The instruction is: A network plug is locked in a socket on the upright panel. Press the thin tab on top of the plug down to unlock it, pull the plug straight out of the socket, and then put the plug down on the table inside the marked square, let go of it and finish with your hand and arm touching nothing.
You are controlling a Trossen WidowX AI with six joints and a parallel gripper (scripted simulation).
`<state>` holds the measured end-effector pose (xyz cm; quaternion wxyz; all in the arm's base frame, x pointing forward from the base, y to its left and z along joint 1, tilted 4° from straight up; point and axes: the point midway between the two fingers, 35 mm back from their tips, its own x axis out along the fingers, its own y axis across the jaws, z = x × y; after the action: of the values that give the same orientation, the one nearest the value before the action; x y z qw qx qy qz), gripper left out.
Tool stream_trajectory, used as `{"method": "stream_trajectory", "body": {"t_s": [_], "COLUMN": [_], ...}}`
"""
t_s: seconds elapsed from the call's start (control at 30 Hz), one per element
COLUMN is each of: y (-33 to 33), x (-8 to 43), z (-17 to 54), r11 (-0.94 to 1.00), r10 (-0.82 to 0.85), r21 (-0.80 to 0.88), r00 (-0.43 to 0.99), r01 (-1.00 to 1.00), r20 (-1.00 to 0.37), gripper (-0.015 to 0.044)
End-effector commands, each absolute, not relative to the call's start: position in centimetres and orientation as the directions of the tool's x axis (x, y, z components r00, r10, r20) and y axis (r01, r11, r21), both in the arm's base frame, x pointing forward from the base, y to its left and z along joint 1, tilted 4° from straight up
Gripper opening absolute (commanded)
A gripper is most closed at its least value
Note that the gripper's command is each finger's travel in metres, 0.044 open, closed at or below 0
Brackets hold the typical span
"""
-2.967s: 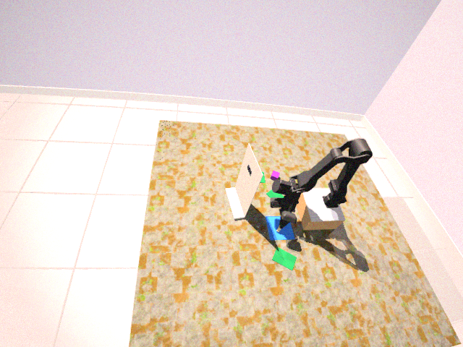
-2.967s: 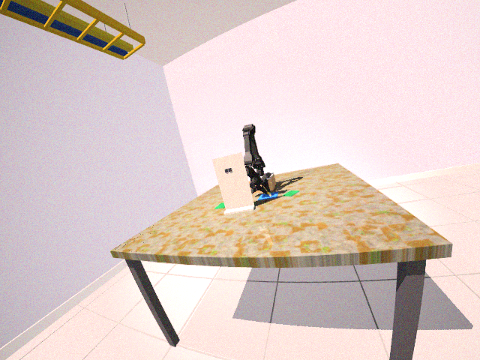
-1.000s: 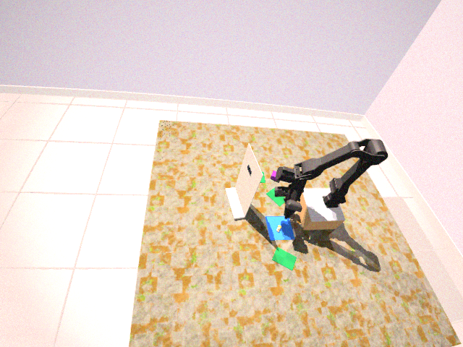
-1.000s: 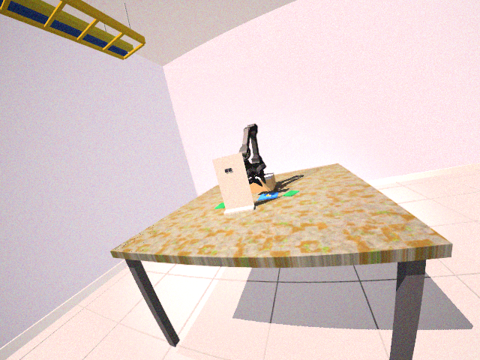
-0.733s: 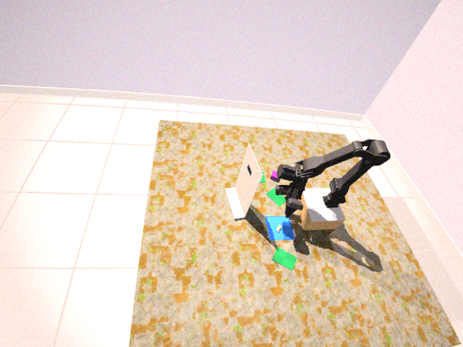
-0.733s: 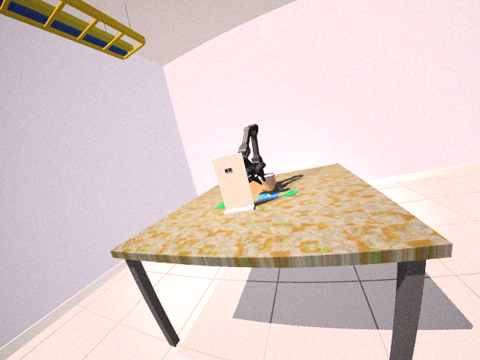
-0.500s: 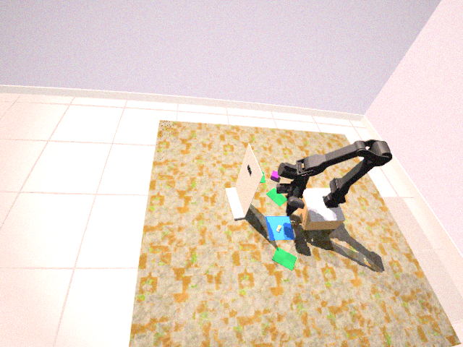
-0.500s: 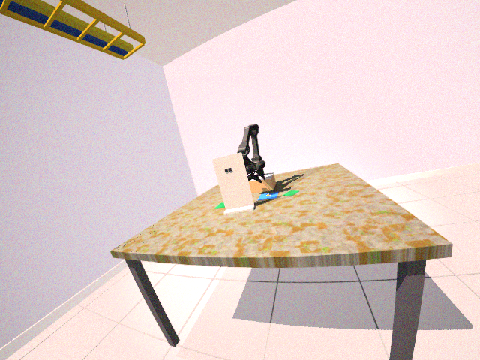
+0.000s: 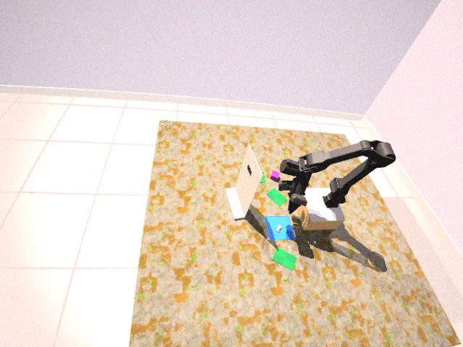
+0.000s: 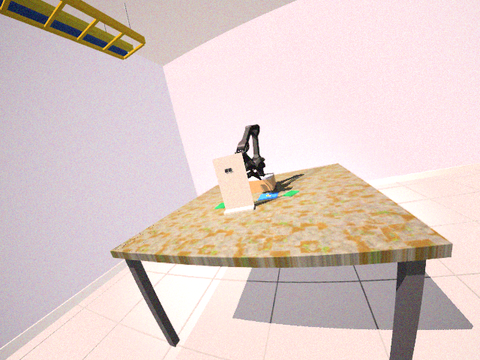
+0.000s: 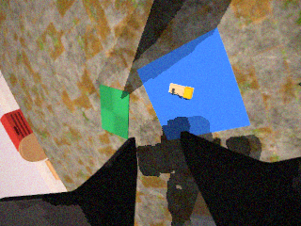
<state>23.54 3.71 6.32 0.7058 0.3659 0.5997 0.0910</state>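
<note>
The plug (image 9: 278,228) (image 10: 268,195) (image 11: 182,88), a small cream piece with a yellow end, lies on the blue marked square (image 9: 283,220) (image 10: 263,198) (image 11: 226,94), away from its edges. The upright cream panel (image 9: 247,194) (image 10: 234,186) stands on a white foot beside the square. Its dark socket (image 9: 249,170) (image 10: 228,170) shows no plug in it. My gripper (image 11: 158,140) is partly open, with nothing between its fingertips. It hangs above the table, apart from the plug, with its shadow over one edge of the square. The thin tab cannot be made out.
Green patches (image 9: 276,196) (image 9: 284,258) (image 10: 291,193) (image 11: 114,113) lie around the square. A purple cube (image 9: 275,175) is near the panel. A tan box (image 9: 325,224) with a white top stands by the arm. A red object (image 11: 16,124) shows at the left in the wrist view.
</note>
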Motion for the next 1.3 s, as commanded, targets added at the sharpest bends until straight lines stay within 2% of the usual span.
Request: {"method": "stream_trajectory", "body": {"t_s": [0.0,1.0,1.27], "y": [3.6,3.1,3.1], "x": [23.7,23.0,23.0], "z": [7.0,17.1,17.1], "r11": [0.716,0.717,0.717], "r10": [0.568,0.568,0.568], "r21": [0.626,0.628,0.628], "r00": [0.263,0.27,0.27], "r01": [0.311,0.301,0.301], "r20": [-0.78,-0.778,-0.778], "gripper": [0.0156,0.0156,0.0366]}}
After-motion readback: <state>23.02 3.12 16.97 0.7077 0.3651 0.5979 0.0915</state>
